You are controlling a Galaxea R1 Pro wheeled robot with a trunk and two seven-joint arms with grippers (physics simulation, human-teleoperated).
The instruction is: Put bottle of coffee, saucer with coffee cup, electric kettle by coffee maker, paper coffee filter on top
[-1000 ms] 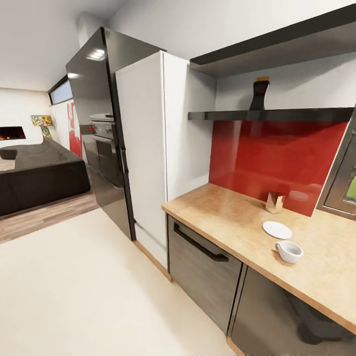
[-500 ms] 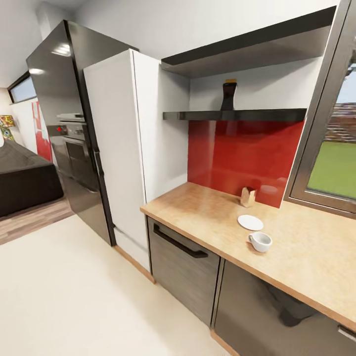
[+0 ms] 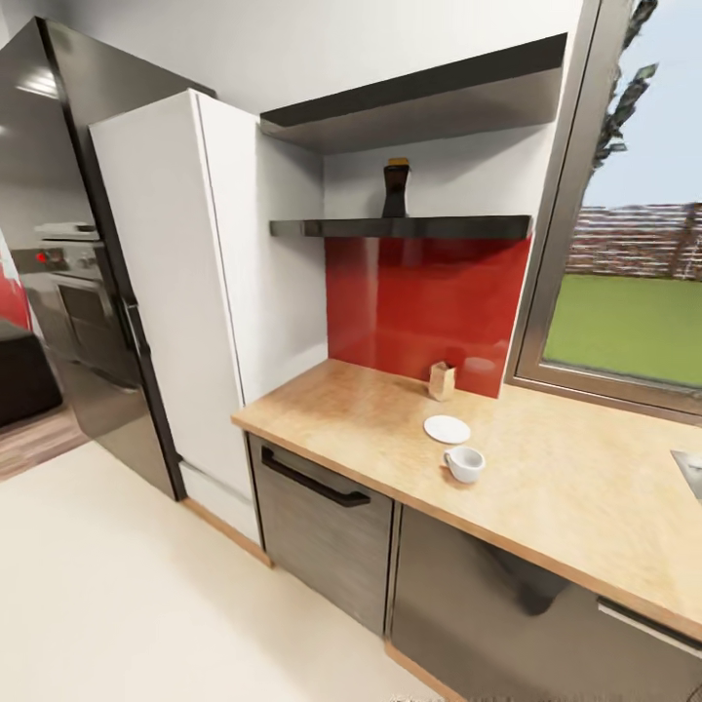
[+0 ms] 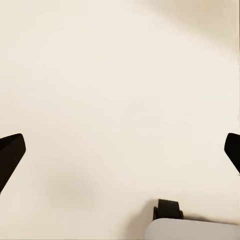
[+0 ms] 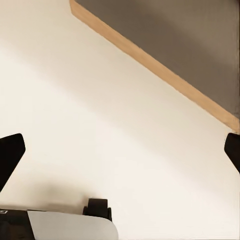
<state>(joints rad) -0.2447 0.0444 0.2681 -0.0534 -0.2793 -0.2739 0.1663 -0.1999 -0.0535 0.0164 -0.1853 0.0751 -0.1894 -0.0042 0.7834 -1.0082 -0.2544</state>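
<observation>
A dark bottle of coffee (image 3: pixel 395 190) with a yellow cap stands on the black wall shelf (image 3: pixel 409 227). Below it, on the wooden countertop (image 3: pixel 546 487), a small tan paper coffee filter (image 3: pixel 442 380) stands by the red backsplash. A white saucer (image 3: pixel 447 429) lies in front of it, and a white coffee cup (image 3: pixel 465 463) sits on the counter just beside the saucer. My left gripper (image 4: pixel 120 155) is open over bare cream floor. My right gripper (image 5: pixel 120 155) is open too, above floor near a cabinet's wooden base strip (image 5: pixel 150 62).
A white tall cabinet (image 3: pixel 185 292) and a black fridge-oven unit (image 3: pixel 68 263) stand left of the counter. A window (image 3: pixel 624 283) lies to the right. A dishwasher front with a black handle (image 3: pixel 312 478) sits under the counter. Cream floor (image 3: pixel 117 604) spreads in front.
The whole head view has swung to the right: the counter, shelf and cabinet slid left in the picture, the sofa nearly left the frame, and the window came into view. The things themselves stayed put.
</observation>
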